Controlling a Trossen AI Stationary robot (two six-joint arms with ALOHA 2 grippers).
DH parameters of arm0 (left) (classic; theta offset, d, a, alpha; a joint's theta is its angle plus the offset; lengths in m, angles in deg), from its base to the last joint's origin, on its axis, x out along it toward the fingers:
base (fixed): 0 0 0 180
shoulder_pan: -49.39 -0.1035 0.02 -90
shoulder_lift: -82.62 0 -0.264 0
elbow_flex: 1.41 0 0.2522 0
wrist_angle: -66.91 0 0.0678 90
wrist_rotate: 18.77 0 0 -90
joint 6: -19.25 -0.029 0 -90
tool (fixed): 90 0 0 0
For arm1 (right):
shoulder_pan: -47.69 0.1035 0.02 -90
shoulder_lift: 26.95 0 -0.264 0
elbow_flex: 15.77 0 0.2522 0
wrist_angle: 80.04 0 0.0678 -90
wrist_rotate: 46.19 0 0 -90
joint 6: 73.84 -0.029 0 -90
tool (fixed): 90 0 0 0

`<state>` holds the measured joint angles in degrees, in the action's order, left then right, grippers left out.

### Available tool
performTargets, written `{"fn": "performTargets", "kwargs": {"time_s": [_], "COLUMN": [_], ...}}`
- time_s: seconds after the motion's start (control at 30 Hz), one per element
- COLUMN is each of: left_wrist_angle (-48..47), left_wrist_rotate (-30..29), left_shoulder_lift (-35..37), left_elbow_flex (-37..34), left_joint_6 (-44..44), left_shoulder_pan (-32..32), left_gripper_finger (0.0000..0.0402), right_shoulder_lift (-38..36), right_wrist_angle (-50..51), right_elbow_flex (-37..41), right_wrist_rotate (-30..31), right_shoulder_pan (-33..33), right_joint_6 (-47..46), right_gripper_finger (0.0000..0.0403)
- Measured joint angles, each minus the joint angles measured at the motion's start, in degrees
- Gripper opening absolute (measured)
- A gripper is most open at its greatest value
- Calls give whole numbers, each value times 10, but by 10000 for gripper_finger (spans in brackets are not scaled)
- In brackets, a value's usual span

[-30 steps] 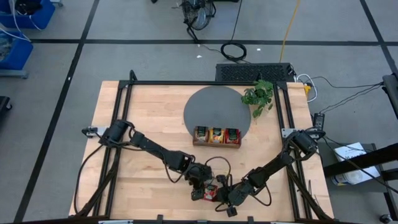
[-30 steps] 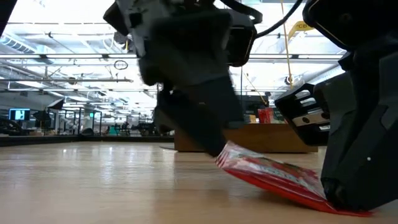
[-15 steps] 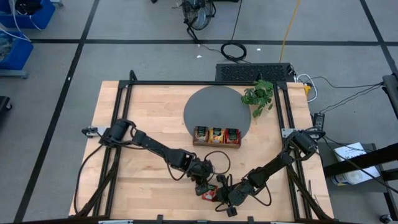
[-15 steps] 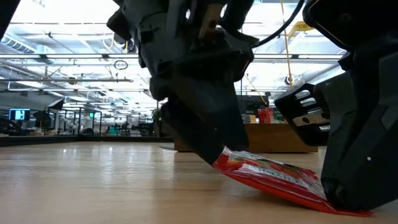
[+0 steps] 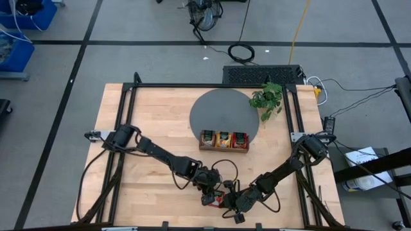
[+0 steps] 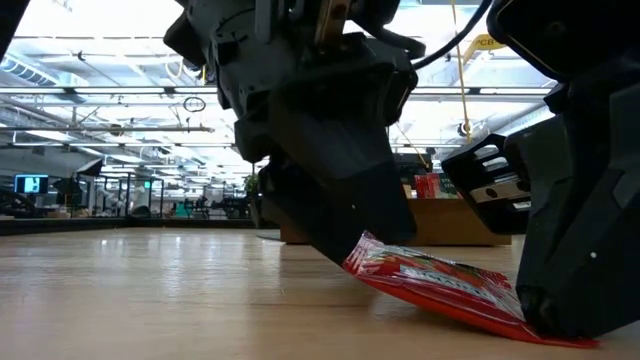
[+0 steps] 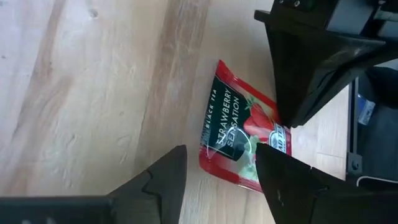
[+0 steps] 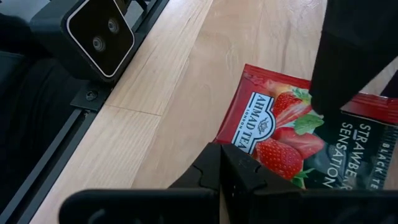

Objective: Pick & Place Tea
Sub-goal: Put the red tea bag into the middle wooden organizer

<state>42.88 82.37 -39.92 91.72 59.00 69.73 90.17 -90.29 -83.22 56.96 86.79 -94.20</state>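
Near the bench's (image 5: 128, 192) front edge, from above, both grippers meet over the red sachet (image 5: 217, 199). Low view: it lies tilted, one edge raised. Left wrist view: the left gripper (image 7: 217, 168) stands open astride its end; the right gripper (image 8: 219, 163) is shut, pinching the other end.

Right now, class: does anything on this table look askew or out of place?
Yes. A red tea sachet sits tilted, one edge raised off the wooden table, at the near edge between both hands, while the other sachets sit in the wooden tray.
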Motion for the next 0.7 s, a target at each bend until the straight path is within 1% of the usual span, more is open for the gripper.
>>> {"fn": "performTargets", "kwargs": {"time_s": [0.1, 0.17, 0.3, 0.5, 0.53, 0.7], "left_wrist_angle": [10, 16, 14, 16, 16, 26], "left_wrist_rotate": [-14, -17, -22, -24, -24, -28], "left_shoulder_lift": [0, -1, -1, -3, -3, 0], "left_elbow_flex": [0, -1, -1, -2, -2, -2], "left_joint_6": [-3, -8, -15, -62, -71, -103], "left_shoulder_pan": [1, 1, -1, 1, 2, 7], "left_gripper_finger": [192, 178, 124, 24, 13, 7], "right_shoulder_lift": [0, 0, 0, 0, 0, 0], "right_wrist_angle": [0, 0, 0, 0, -1, -22], "right_elbow_flex": [0, 0, 0, 0, 0, 0], "right_wrist_rotate": [0, 0, 0, 1, 2, 2], "right_shoulder_pan": [0, 0, 0, 0, 0, 0], "right_joint_6": [0, 0, 0, 3, 6, 28], "right_gripper_finger": [0, 0, 0, 0, 0, 0]}}
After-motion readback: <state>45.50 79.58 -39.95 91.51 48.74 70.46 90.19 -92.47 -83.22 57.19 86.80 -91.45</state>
